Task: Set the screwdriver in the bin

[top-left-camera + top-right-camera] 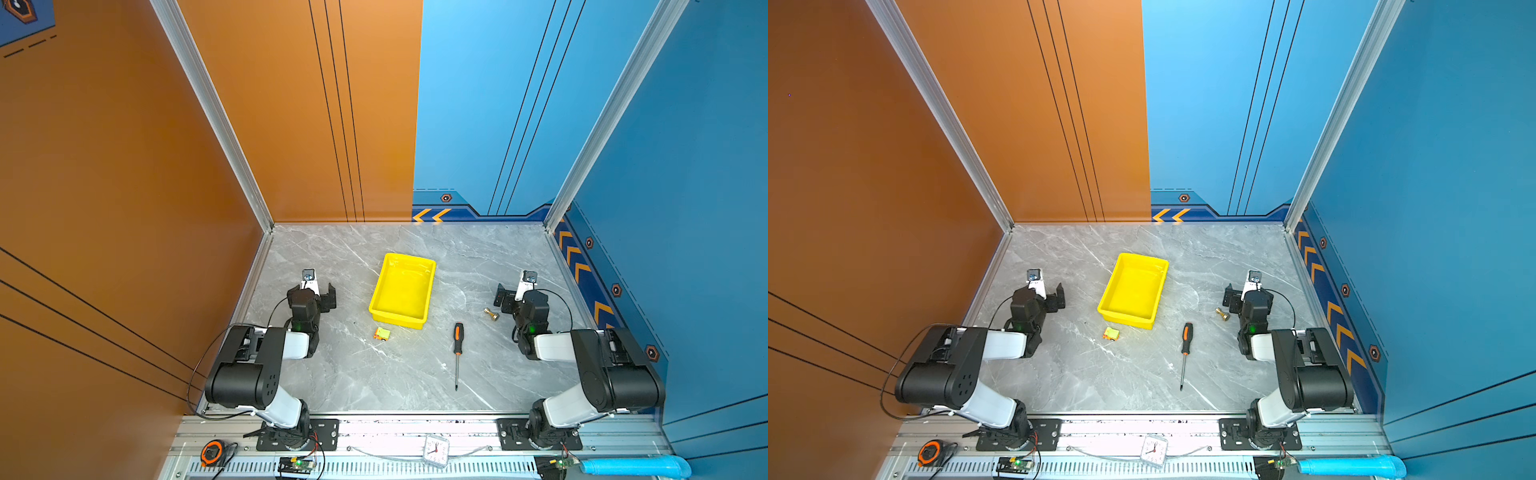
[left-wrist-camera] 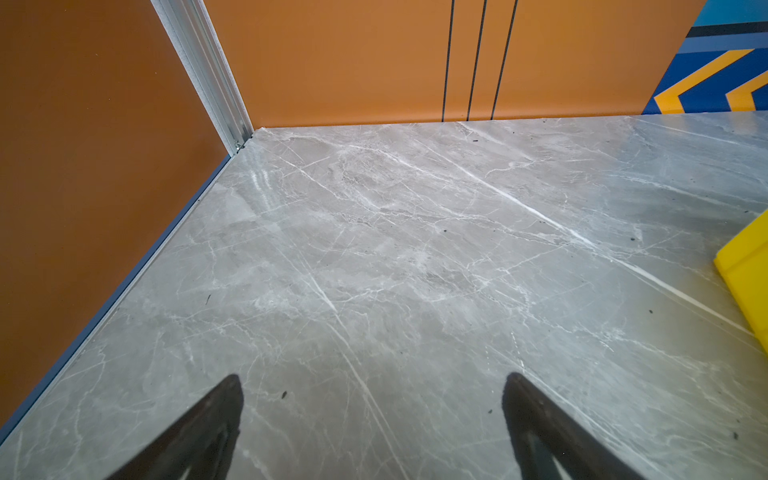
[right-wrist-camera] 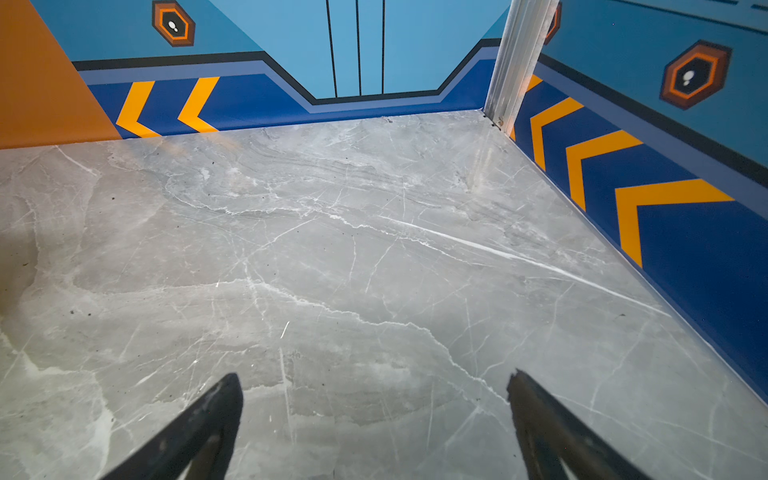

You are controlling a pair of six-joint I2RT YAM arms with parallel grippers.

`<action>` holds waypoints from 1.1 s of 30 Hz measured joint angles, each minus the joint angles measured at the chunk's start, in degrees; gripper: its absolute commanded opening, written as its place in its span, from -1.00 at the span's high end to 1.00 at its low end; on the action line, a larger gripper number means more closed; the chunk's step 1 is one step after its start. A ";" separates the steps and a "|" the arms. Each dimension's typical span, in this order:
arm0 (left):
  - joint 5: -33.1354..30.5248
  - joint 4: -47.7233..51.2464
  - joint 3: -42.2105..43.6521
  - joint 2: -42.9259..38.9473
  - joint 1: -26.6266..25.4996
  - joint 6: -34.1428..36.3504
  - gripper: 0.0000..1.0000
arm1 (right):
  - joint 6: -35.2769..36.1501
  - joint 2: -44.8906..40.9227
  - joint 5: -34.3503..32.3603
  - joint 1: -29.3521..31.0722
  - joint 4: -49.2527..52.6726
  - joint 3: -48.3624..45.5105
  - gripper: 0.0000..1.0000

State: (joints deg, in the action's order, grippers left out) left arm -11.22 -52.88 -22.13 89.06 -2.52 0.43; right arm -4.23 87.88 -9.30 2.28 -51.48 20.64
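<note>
1. The long thin screwdriver with a black-and-orange handle and slim dark shaft (image 1: 457,354) (image 1: 1185,353) lies flat on the grey marble-patterned tabletop (image 1: 365,374). It is outside the bin, and nothing touches it.
2. Its handle points toward the back wall and its tip toward the near edge. It sits near the shallow rectangular bright yellow plastic bin (image 1: 397,321) (image 1: 1127,320), just off that bin's near right corner and apart from it.
3. The bin stands mid-table, and nothing shows inside it in either top view. One of its corners shows in the left wrist view (image 2: 748,286).
4. The left gripper (image 2: 372,382) hangs over bare table to the left of the bin, its jaws spread wide with nothing between them.
5. The right gripper (image 3: 375,378) hangs over bare table at the right side, its jaws likewise spread and holding nothing.
6. A small brass fitting (image 1: 491,314) (image 1: 1222,313) lies just beside the right gripper.
7. A small green-and-orange toy block (image 1: 382,333) (image 1: 1111,333) sits near the bin's near left corner.
</note>
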 measured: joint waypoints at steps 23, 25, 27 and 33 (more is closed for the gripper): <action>3.82 34.45 -7.98 -21.62 -0.24 -6.43 -0.96 | -2.14 -32.54 -12.50 12.70 33.44 1.68 -1.00; 3.82 40.22 -10.12 -22.53 -0.79 -9.14 -0.96 | -4.98 -36.41 -13.73 12.72 40.46 3.87 -0.99; 3.98 45.57 -12.48 -22.88 -1.33 -11.56 -0.96 | -8.22 -38.97 -14.40 12.72 46.75 6.43 -0.99; 8.46 59.93 -18.40 -23.39 -3.19 -18.16 -0.96 | -21.79 -39.43 -11.56 12.81 67.76 16.11 -0.99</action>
State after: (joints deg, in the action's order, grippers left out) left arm -2.76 7.05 -40.53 65.67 -5.72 -17.74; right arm -26.02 48.45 -20.86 15.09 16.27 36.75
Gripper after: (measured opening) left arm 0.980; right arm 0.998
